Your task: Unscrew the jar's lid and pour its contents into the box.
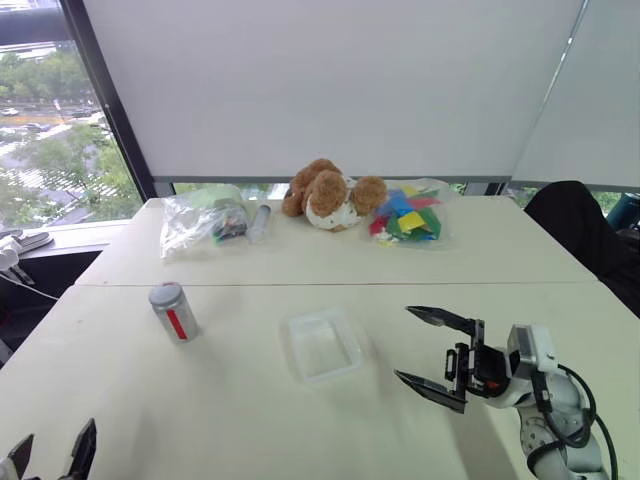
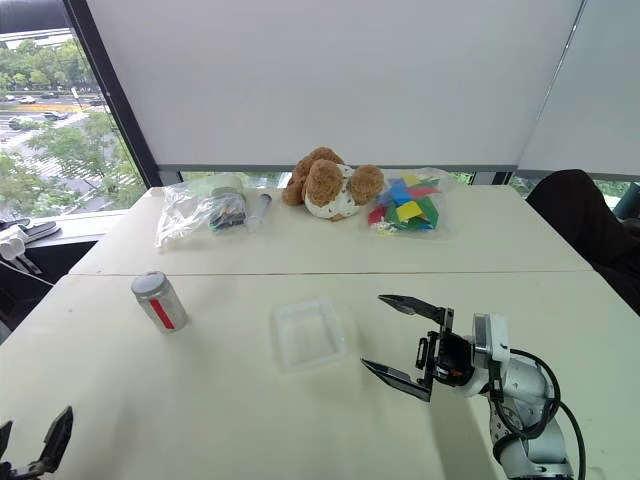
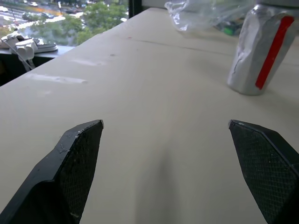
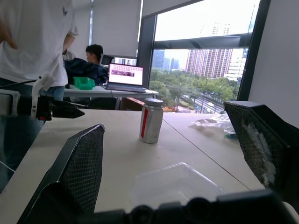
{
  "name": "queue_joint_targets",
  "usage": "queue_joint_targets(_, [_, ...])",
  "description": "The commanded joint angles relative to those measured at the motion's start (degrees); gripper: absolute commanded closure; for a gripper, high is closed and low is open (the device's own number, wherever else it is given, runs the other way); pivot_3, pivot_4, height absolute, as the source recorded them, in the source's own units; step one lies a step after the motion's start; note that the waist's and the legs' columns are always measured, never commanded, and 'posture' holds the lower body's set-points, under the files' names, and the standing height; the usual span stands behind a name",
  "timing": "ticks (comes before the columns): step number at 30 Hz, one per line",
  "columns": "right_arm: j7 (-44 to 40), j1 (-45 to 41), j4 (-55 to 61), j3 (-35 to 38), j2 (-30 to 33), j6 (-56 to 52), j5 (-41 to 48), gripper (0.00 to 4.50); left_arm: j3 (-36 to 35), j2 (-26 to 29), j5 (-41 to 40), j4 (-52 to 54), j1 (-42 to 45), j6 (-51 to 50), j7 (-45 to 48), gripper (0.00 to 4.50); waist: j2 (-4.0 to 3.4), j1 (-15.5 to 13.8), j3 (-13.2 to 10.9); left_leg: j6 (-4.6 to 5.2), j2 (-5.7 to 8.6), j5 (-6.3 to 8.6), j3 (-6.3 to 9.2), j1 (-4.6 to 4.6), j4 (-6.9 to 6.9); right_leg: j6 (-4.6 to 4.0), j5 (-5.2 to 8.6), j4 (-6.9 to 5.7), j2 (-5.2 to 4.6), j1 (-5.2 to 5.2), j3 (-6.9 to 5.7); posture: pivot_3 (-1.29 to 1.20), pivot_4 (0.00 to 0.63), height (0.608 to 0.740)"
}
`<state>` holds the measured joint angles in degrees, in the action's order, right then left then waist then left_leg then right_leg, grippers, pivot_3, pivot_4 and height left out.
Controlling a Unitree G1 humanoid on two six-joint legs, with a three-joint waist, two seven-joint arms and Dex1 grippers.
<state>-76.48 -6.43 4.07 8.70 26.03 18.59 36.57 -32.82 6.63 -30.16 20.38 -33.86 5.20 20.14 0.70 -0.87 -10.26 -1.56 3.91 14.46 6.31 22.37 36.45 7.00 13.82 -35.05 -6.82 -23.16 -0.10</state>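
Jar [image 1: 173, 312], just one, lid [image 1: 165, 294] on, stood upright ahead of the left gripper [image 1: 50, 455], whose fingers were spread and empty. One clear box [image 1: 322, 346] sat just left of the right gripper [image 1: 430, 351], also wide open, nothing held.

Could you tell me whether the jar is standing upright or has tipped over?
Upright: the jar stands on its base on the table, lid on top, red stripe running vertically.

An office: white tables [image 1: 300, 260], a laptop [image 4: 125, 76], high-rise window view.
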Motion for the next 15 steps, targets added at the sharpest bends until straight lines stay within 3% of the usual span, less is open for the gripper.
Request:
queue_joint_targets(1, [-1.6,1.6,-0.2,1.5,1.3,1.7,0.3,0.00,4.9,0.5,9.1,5.2,5.4,-2.8,-7.5,0.07,-0.04,-0.2,0.0,0.05,0.00,-0.03,0.01,0.00,-0.02,0.00,0.00,-0.01,0.01,-0.01,-0.01,0.00,0.150,0.740])
queue_joint_targets(9, [-2.0,-0.5,-5.5,2.6,2.3,1.3,0.5,0.00,15.8,-1.9,22.8,6.1,20.5,-10.4,-20.4,0.07,-0.05,0.3,0.0,0.12,0.16,-0.09,-0.01,-0.05,0.04,0.16,-0.13,-0.12,0.08,-0.05,0.00,0.00,0.150,0.740])
queue_joint_targets(15, [-0.2,-0.3,-5.3,2.8,2.3,0.7,-0.1,0.00,18.2,-3.4,27.0,5.7,25.1,-13.5,-25.3,0.07,-0.05,0.1,0.0,0.11,0.15,-0.09,0.03,-0.06,-0.01,0.19,-0.15,-0.15,0.08,-0.05,-0.02,0.00,0.150,0.740])
